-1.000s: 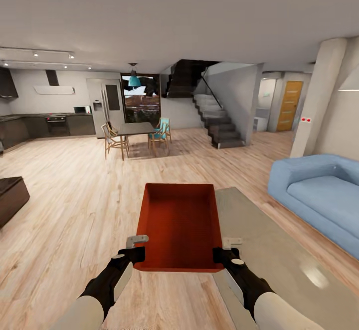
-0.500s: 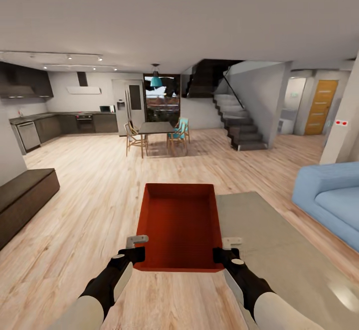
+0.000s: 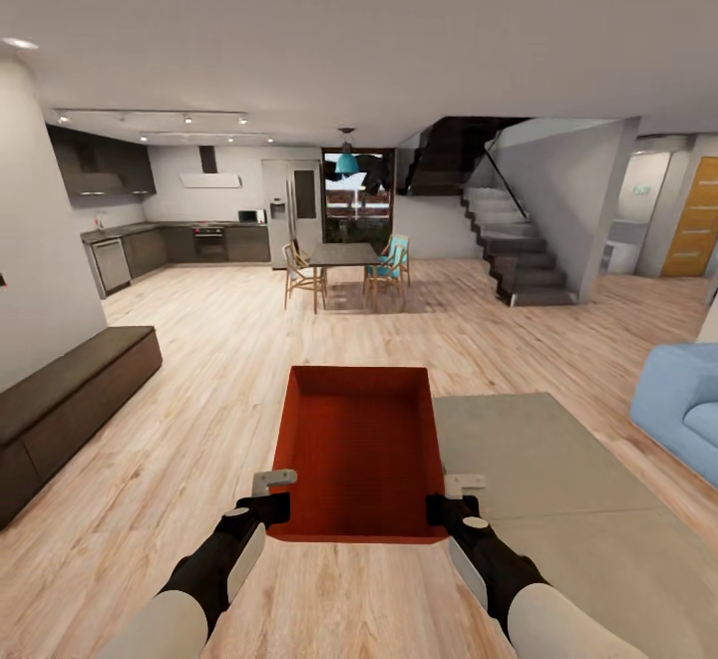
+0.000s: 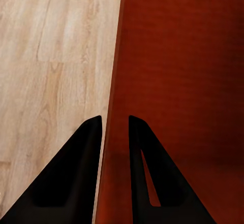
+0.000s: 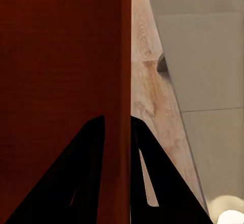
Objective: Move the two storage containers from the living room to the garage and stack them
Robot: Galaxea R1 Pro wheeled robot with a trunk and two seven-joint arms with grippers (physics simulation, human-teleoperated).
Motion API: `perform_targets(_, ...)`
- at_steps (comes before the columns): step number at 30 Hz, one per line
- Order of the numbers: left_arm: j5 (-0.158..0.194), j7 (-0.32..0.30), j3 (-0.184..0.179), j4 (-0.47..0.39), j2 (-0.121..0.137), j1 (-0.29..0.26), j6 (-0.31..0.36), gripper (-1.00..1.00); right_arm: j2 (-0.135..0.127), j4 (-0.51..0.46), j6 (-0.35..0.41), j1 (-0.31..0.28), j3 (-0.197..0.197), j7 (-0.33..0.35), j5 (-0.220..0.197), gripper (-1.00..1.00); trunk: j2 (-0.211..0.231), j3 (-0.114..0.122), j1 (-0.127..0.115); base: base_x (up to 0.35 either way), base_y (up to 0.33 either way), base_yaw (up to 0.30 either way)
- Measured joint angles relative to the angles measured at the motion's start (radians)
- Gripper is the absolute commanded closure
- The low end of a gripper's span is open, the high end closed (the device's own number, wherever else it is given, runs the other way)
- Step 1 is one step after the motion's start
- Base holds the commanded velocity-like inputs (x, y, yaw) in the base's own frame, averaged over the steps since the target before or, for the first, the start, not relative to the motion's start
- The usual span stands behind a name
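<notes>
Gripping storage container [image 3: 361,450] walls, left claw [image 3: 267,494], right claw [image 3: 451,497], over plank floor [image 3: 199,380], probably airborne.

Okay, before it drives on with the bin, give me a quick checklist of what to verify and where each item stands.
1. Left gripper jaws closed on the container's side wall: ok.
2. Right gripper jaws closed on the opposite wall: ok.
3. Container held level in the head view: ok.
4. Wood floor directly ahead free of obstacles: ok; the dining table stands farther off.
5. Side clearance: dark bench on the left, blue sofa on the right, both apart from the arms: ok.
6. Second container's whereabouts: cannot tell.
</notes>
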Motion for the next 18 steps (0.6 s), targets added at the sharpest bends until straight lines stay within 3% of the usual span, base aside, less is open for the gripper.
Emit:
perform_targets(7,0.0,-0.002,0.001,0.001,0.001,0.0,0.0,1.0,0.0,0.0,0.001,0.0,0.0,0.0,0.0,1.0,0.0,0.0,0.0,0.084,0.0,0.009)
perform_targets(18,0.0,-0.002,0.001,0.0,0.001,0.0,0.001,1.0,0.0,0.0,0.001,0.0,0.0,0.0,0.0,1.0,0.0,0.0,-0.001,0.312,0.0,0.0)
